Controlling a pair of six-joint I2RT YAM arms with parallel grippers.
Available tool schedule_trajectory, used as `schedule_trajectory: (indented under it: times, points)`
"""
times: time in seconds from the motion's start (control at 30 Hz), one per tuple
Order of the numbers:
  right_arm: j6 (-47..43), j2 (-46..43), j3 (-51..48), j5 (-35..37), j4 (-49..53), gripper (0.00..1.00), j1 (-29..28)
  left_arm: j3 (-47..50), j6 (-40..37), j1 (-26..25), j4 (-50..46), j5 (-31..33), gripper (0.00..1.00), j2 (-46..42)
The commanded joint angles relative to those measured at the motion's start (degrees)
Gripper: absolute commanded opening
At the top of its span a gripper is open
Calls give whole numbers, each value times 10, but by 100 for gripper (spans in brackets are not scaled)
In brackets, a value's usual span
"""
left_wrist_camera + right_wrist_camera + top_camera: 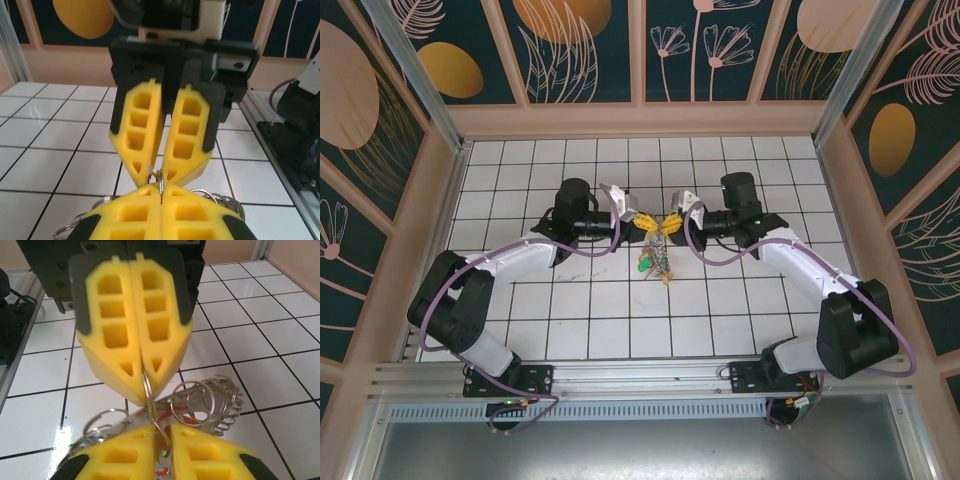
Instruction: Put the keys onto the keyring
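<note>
My two grippers meet tip to tip above the middle of the tiled floor. The left gripper (648, 222) (161, 189) is shut on a thin silver ring of the keyring (160, 181) (148, 392), which stands edge-on between its pads. The right gripper (672, 222) (162, 432) faces it with its fingers slightly apart, and the same ring runs into that gap. A bunch of keys (655, 262) hangs below both grippers, one with a green head (642, 266). A red key head (189, 418) shows behind the rings. More looped rings (215, 395) (222, 200) fan out beside the fingers.
White tiled floor (580, 320) lies all round, walled by patterned panels. An aluminium rail (640, 378) with both arm bases runs along the near edge. Both arms bend inward from the front corners.
</note>
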State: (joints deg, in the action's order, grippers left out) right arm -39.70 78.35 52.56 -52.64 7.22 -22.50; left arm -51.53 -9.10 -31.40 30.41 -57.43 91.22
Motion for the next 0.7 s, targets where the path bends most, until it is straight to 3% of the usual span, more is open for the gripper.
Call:
schedule_trajectory:
  times: [0.0, 0.13, 0.4, 0.67]
  points:
    - [16, -9, -10, -38, -39, 16, 6, -2, 22, 1, 70, -36, 0, -6]
    - [38, -20, -16, -54, -71, 19, 6, -6, 18, 0, 57, -33, 0, -4]
    - [14, -41, -7, -26, -28, 27, 8, -7, -7, 1, 25, -6, 0, -9]
    - [24, -34, 2, -41, -41, 24, 4, -9, -6, 0, 25, -9, 0, -6]
